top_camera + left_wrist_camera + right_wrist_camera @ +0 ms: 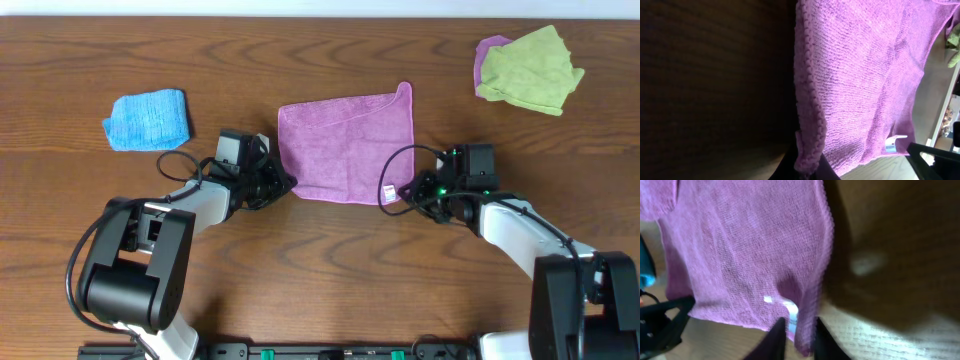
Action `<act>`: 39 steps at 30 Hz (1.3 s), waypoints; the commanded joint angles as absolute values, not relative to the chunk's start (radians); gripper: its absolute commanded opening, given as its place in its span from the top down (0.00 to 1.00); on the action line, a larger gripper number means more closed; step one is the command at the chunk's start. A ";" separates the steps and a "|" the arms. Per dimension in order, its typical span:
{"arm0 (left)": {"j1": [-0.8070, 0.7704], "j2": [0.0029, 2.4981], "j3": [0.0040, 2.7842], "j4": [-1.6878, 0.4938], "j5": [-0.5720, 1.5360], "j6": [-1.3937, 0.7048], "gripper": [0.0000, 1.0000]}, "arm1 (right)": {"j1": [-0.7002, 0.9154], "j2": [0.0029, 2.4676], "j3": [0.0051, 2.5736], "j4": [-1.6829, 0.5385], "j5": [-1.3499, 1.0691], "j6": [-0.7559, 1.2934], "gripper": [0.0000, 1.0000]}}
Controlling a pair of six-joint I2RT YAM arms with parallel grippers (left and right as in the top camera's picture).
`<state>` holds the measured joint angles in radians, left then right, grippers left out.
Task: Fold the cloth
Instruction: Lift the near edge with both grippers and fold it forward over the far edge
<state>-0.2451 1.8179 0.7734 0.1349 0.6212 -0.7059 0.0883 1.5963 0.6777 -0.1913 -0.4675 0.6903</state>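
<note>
The purple rectangular terry cloth (348, 145) lies spread flat at the centre of the wooden desk (330, 280). The left end effector (287, 184) is closed on the cloth's near-left corner. The right end effector (400, 196) is opening at the near-right corner, just beside the white label (785, 307).

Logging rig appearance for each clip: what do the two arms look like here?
Both the left arm and right arm have bulky black base housings, white rounded links and black wrist ends with slim dark jaws. Thin black cables loop beside the left wrist; a small green light glows at the right wrist.
</note>
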 commanded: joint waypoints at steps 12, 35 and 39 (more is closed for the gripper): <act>-0.249 1.831 0.764 0.128 0.628 -0.688 0.94 | 0.093 1.605 0.674 -0.176 -0.365 0.683 0.68; -0.249 1.831 0.764 0.096 0.638 -0.675 0.94 | 0.093 1.679 0.674 -0.115 -0.395 0.701 0.99; -0.245 1.831 0.764 0.026 0.689 -0.611 0.94 | 0.092 1.663 0.674 -0.144 -0.439 0.683 0.99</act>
